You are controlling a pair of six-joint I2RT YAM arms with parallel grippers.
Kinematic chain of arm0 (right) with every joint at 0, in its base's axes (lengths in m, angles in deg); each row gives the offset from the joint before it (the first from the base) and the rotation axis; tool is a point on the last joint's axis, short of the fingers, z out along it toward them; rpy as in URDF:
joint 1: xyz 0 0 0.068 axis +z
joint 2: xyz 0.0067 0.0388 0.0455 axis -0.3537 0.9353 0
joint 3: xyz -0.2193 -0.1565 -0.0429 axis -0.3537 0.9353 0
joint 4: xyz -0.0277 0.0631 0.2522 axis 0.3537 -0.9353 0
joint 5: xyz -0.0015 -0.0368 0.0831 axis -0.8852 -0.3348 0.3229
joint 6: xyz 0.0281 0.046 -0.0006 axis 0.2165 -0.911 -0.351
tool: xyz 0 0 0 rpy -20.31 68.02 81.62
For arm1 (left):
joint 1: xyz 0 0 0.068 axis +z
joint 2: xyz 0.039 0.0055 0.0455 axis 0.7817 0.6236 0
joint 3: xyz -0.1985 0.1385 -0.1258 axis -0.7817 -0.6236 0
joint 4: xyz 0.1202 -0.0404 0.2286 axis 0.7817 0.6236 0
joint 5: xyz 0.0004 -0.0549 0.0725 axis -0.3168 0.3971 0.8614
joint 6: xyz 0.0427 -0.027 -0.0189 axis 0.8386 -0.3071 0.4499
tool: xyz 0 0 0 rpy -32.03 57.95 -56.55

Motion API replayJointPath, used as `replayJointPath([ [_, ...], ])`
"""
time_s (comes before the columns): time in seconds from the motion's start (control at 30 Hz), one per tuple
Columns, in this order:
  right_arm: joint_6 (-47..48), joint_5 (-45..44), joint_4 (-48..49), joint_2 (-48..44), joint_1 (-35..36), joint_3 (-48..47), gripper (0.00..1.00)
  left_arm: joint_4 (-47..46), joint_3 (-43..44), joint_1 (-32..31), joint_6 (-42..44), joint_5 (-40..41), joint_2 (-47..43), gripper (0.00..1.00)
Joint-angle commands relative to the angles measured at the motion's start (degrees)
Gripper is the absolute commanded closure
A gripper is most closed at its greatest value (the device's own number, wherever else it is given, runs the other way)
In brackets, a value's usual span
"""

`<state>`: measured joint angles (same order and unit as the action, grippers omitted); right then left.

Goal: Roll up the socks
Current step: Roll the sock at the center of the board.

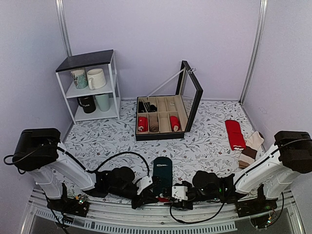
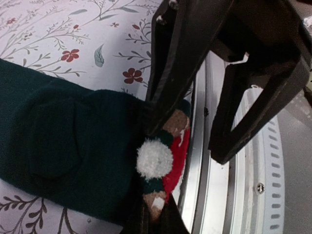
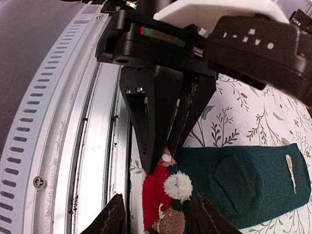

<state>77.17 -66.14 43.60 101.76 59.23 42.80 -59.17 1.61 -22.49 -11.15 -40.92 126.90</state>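
Socks [image 1: 162, 170] lie flat just beyond the rail [image 1: 146, 215], pompom cuff nearest it. We see the left gripper [image 3: 159, 157] pinched tight on that cuff, the right gripper [image 3: 161, 217] fingers apart, straddling the same end by the rail.

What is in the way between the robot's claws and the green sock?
Nothing that shows. The left gripper pinches the sock at its near end, beside the white pompom. The right gripper stands open around that same end, one finger on each side.
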Motion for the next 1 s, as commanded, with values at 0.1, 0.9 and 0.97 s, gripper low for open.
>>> replayJointPath([
  [0.1, -0.33, -0.64, -1.38, 2.32, 0.20, -0.78, 0.55, 8.77, -1.63, 0.39, -0.98, -1.05, 3.41, 1.00],
  [0.9, -19.47, 7.80, -4.41, 8.18, -3.84, -0.82, 0.92, 3.12, -2.23, -0.12, 6.16, 8.83, -4.14, 0.32],
  [0.97, -22.44, 11.07, -4.52, 9.87, -4.91, -1.68, 0.92, -0.23, -3.09, -0.78, 9.97, 12.35, -6.99, 0.14],
])
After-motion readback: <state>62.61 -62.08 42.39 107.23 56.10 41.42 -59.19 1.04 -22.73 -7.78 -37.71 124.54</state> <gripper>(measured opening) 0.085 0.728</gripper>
